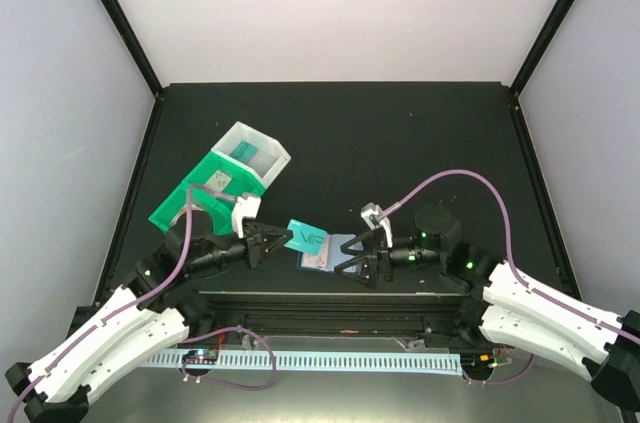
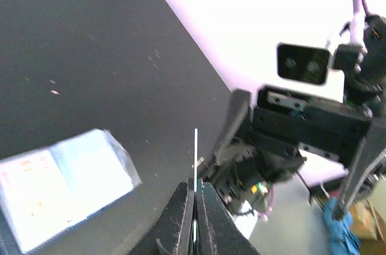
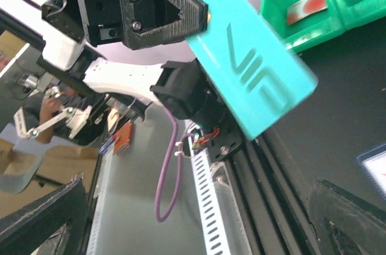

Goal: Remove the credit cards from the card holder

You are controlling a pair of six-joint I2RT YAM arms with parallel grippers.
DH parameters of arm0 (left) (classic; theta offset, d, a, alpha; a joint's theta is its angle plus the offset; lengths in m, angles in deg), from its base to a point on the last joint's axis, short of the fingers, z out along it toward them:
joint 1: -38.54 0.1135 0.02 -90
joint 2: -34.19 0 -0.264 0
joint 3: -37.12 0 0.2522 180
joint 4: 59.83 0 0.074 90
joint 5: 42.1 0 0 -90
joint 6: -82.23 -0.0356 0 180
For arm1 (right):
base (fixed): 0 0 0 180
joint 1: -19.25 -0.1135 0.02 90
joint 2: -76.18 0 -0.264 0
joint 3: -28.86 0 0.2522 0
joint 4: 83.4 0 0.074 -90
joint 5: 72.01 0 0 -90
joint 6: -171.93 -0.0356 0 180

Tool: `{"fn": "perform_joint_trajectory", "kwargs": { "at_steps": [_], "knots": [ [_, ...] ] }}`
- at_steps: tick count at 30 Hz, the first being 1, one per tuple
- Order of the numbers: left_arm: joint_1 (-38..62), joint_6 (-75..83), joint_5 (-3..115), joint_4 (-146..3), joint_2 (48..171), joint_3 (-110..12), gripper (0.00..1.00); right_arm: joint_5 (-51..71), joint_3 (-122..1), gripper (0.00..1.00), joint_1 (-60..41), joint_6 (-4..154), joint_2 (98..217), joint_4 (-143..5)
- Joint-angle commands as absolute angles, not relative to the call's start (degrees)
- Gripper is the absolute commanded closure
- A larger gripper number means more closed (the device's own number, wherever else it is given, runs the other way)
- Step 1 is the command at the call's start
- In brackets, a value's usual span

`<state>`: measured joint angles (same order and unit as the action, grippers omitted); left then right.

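Left pincer: your left gripper [image 1: 287,237] is clamped tight on a teal card [image 1: 308,236]. It pinches one short edge, and the rest juts out toward the right arm.
Teal card: it's up off the table, just left of the card holder. In your left wrist view it's edge-on, a thin pale line [image 2: 196,149] rising from the closed jaws. In your right wrist view you get its full face [image 3: 253,80] with big lettering.
Card holder: the card holder [image 1: 340,249] lies open and flat on the black table [image 1: 400,133] between your two grippers. Its pale blue inside faces up, and a pale card [image 1: 319,259] shows at its left half.
Right pincer: your right gripper [image 1: 358,255] has its jaws spread wide at the holder's right edge. It's well above the holder, not touching it.
Bins: a green bin [image 1: 175,205] and a white bin [image 1: 262,148] sit together back-left. There's a red-and-white card [image 3: 304,5] in the green one.
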<state>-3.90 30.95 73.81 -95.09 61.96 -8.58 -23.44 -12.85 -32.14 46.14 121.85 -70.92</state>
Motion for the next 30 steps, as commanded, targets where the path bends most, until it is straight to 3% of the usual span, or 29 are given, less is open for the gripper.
{"fn": "perform_joint_trajectory", "kwargs": {
  "at_steps": [1, 5, 11, 30],
  "knots": [
    [-3.39, 34.53, 61.09, -91.94, 60.11, -8.20, 0.98, -16.18, -11.34, 0.00, -32.33, 44.34, 119.32, -71.28],
    [-3.06, 37.41, 56.86, -85.37, 60.64, -5.54, 0.98, -8.95, -11.68, 0.00, -32.27, 46.06, 116.81, -67.20],
    [-2.43, 37.76, 44.60, -87.07, 66.06, -8.79, 0.98, 0.10, -13.34, 0.00, -32.27, 46.92, 113.08, -61.20],
    [11.30, 43.49, 24.87, -84.11, 88.06, -18.24, 0.98, -1.78, -14.35, 0.00, -32.28, 47.09, 113.33, -59.40]
  ]
}}
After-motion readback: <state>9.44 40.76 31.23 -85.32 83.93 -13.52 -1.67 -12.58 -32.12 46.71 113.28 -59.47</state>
